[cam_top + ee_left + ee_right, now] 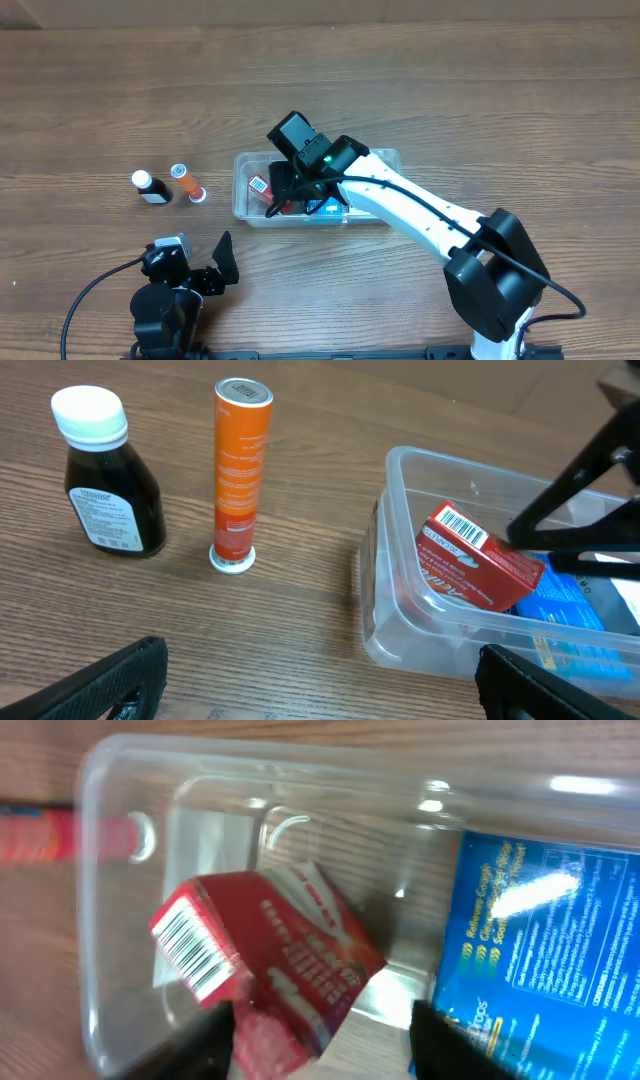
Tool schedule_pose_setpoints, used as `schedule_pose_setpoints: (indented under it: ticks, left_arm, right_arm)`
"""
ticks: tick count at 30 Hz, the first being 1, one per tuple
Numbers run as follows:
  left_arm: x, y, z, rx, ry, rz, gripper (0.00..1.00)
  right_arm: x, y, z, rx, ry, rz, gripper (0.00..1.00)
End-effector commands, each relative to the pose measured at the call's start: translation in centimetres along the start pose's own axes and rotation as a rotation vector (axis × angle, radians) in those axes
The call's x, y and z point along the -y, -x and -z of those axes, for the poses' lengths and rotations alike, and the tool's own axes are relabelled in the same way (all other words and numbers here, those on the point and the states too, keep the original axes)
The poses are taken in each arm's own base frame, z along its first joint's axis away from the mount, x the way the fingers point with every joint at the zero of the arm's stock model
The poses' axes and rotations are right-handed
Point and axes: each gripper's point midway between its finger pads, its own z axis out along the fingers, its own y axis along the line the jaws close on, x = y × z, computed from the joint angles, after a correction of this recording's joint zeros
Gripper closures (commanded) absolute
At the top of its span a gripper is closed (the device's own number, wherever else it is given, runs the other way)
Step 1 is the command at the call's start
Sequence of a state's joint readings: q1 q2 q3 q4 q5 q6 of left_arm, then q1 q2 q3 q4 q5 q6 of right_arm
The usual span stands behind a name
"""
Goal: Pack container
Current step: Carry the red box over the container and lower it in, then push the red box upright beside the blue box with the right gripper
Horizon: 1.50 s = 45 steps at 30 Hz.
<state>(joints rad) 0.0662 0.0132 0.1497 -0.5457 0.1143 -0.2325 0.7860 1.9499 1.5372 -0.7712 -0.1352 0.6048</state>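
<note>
The clear plastic container lies at mid-table; it also shows in the left wrist view and the right wrist view. In it a red box leans tilted at the left end, beside a blue box. My right gripper reaches down into the container, its fingers spread on either side of the red box's lower end, with a gap on the right side. My left gripper is open and empty, low near the table's front.
A dark bottle with a white cap and an orange tube stand on the wooden table left of the container. The right arm stretches from the front right.
</note>
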Motion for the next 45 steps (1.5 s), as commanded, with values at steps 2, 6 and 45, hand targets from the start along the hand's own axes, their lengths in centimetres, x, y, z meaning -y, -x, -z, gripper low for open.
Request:
schedule_pose_setpoints:
  ticks: [2,6,45]
  left_arm:
    - [-0.3,0.2,0.0,0.014,0.017,-0.010,0.00]
    - [-0.3,0.2,0.0,0.014,0.017,-0.010,0.00]
    - [-0.3,0.2,0.0,0.014,0.017,-0.010,0.00]
  right_arm:
    - [-3.6,0.1,4.0,0.029,0.137,0.123,0.82]
    - [-5.6,-1.7,4.1,-0.031,0.224,0.220,0.96]
    - [-1.0,4.3,1.5,0.155,0.072,0.330,0.96]
